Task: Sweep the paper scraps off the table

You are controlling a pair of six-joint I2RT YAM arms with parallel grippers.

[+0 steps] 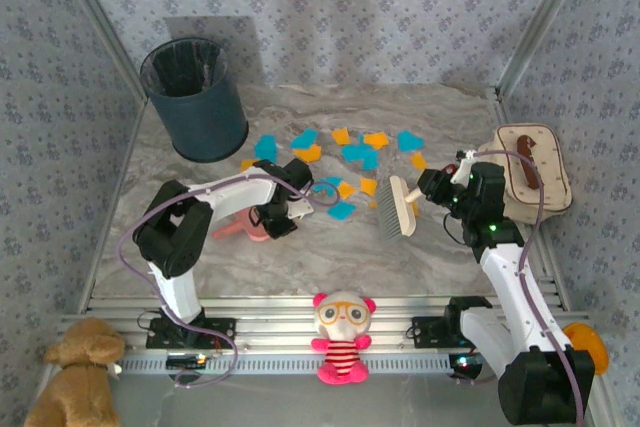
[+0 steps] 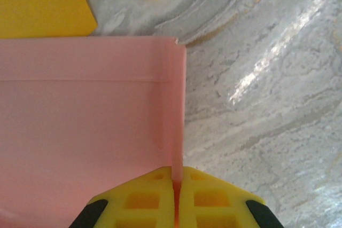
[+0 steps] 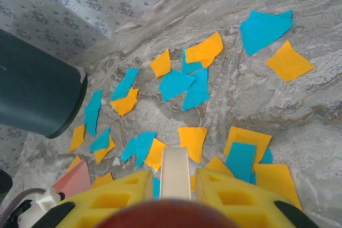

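Note:
Orange and cyan paper scraps [image 1: 345, 152] lie scattered over the middle of the marble table [image 1: 420, 257]. My left gripper [image 1: 285, 209] is shut on the side wall of a pink dustpan [image 1: 250, 228] just left of the scraps. In the left wrist view the thin pink wall [image 2: 177, 132] runs between the yellow fingers [image 2: 139, 201], with orange scraps [image 2: 48, 14] beyond the pan. My right gripper [image 1: 432, 190] is shut on the handle of a beige brush [image 1: 400, 207] at the scraps' right edge. The right wrist view has the handle [image 3: 175, 172] between the fingers and scraps [image 3: 176, 84] ahead.
A dark waste bin [image 1: 195, 97] stands at the back left, also seen as the bin [image 3: 32, 89] in the right wrist view. A beige pouch [image 1: 535, 167] lies at the right edge. A pink plush toy [image 1: 343, 337] and a brown teddy [image 1: 75, 367] sit by the front rail.

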